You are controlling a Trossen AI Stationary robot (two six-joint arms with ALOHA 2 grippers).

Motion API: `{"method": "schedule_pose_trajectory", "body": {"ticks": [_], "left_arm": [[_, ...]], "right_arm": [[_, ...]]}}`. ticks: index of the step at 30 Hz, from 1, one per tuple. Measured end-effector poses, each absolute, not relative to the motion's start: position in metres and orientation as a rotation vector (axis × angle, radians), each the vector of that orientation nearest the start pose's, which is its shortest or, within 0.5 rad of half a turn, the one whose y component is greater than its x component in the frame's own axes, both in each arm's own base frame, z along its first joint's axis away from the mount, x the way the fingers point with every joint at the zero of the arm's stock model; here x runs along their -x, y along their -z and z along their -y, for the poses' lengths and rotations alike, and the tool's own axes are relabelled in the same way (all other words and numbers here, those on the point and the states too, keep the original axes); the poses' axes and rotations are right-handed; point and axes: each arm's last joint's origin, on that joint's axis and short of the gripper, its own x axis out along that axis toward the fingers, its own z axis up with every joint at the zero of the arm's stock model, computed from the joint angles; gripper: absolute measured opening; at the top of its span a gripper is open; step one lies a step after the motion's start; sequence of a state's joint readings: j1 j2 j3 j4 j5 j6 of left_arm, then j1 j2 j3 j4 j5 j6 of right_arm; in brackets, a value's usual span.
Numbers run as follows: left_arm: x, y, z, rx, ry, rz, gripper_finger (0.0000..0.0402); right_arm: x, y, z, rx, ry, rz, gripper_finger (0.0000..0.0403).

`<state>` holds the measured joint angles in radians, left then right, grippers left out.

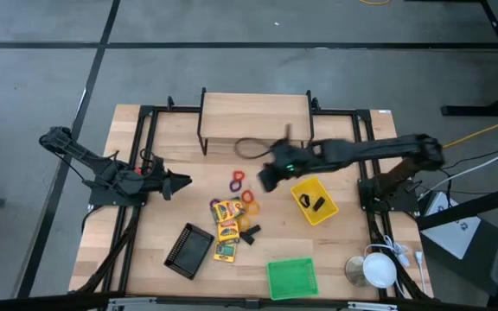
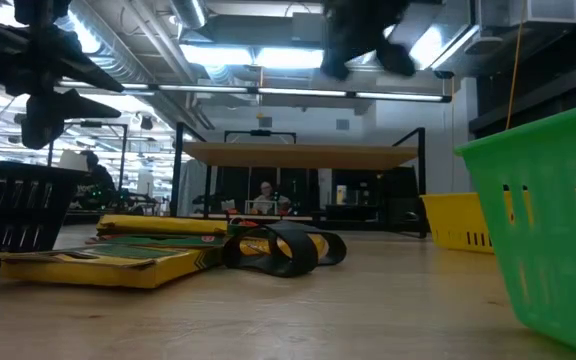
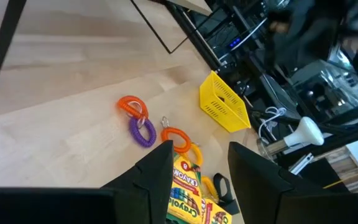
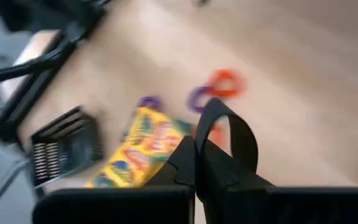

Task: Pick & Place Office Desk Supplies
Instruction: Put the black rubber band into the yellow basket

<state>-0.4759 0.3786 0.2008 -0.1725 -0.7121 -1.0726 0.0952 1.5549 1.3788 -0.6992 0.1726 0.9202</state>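
My right gripper (image 1: 268,180) (image 4: 196,146) hangs high over the table's middle, above the rings, shut on a small black clip (image 4: 232,127). On the table lie yellow crayon boxes (image 1: 225,226) (image 3: 185,186), purple and orange rings (image 1: 238,181) (image 3: 138,121), an orange ring (image 1: 249,200) and another black clip (image 1: 249,233) (image 2: 288,250). My left gripper (image 1: 178,181) (image 3: 201,180) waits open at the table's left, above the wood, with nothing between its fingers. My right gripper pinches the black clip between its two shut fingers at one end of the clip's loop (image 4: 207,134). The fingers slant downward from the table's right side. The loop sticks out past the fingertips, lifted clear of the table.
A yellow bin (image 1: 316,200) holding black clips stands right of the centre, a green bin (image 1: 291,278) at the near edge, a black mesh tray (image 1: 188,250) near left. A wooden shelf on a black frame (image 1: 255,117) spans the far side. A white lamp (image 1: 379,268) lies near right.
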Motion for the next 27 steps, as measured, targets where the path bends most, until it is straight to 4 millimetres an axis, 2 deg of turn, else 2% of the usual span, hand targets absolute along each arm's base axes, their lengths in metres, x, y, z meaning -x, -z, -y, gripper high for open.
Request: {"method": "schedule_pose_trajectory", "body": {"ticks": [4, 7, 9, 12, 15, 22, 27], "left_arm": [[-0.108, -0.189, 0.034, 0.846, -0.349, -0.116, 0.015], [-0.108, -0.191, 0.034, 0.847, -0.344, -0.093, 0.015], [-0.109, -0.192, 0.034, 0.846, -0.349, -0.083, 0.015], [-0.109, -0.193, 0.034, 0.834, -0.347, -0.075, 0.015], [-0.109, -0.192, 0.034, 0.832, -0.351, -0.074, 0.015], [-0.109, -0.192, 0.034, 0.829, -0.365, -0.068, 0.015], [-0.108, -0.192, 0.033, 0.832, -0.369, -0.065, 0.015]], "right_arm": [[-0.275, -0.336, -0.022, -0.751, 0.621, -0.814, 0.0001], [-0.24, -0.339, -0.025, -0.75, 0.75, -0.946, 0.0001], [-0.227, -0.336, -0.029, -0.745, 0.817, -1.046, 0.0001], [-0.222, -0.326, -0.037, -0.761, 0.817, -1.122, 0.0001], [-0.225, -0.302, -0.046, -0.813, 0.781, -1.162, 0.0], [-0.223, -0.22, -0.063, -0.938, 0.732, -1.191, 0.0], [-0.22, -0.189, -0.065, -1.006, 0.713, -1.138, 0.0]]}}
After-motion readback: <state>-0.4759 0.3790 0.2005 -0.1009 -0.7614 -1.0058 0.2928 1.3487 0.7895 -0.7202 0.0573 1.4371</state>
